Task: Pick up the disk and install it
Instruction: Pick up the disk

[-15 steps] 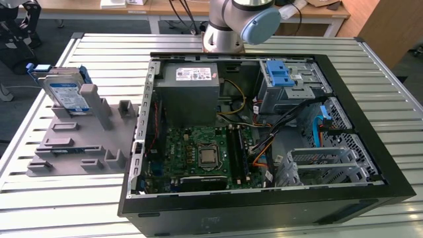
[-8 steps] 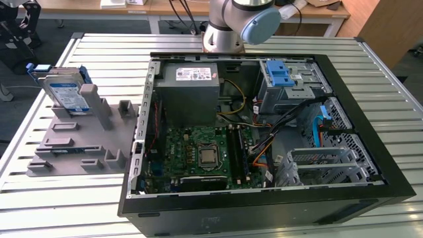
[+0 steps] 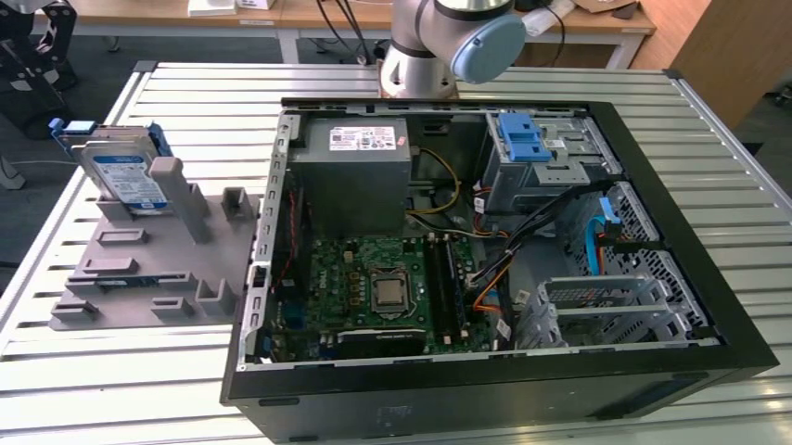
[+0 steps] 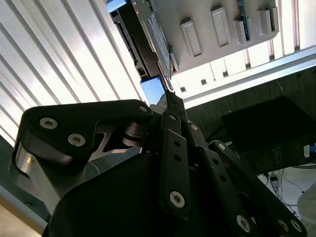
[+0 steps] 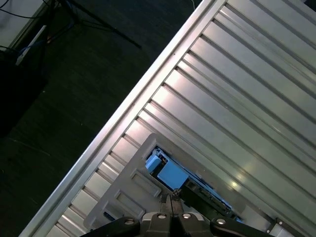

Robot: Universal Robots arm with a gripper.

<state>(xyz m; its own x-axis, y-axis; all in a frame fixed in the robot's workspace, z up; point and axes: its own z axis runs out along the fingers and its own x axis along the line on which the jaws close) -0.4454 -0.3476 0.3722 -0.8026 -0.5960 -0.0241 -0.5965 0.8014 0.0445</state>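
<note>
Gripper (image 5: 173,196) looks pinched fully closed on nothing, hanging well above the disk (image 3: 124,178), which I see straight below its tips, standing on edge in a grey holder (image 3: 136,278) on the slatted table (image 3: 124,371), computer case (image 3: 495,394) off to one side.

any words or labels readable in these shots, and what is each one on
No text here is legible enough to quote.
White-and-blue label on the disk, seen in the exterior view: print too small to read.
White label near the top of the power supply box: print too small to read.
Markings on the motherboard: too small to read.
</note>
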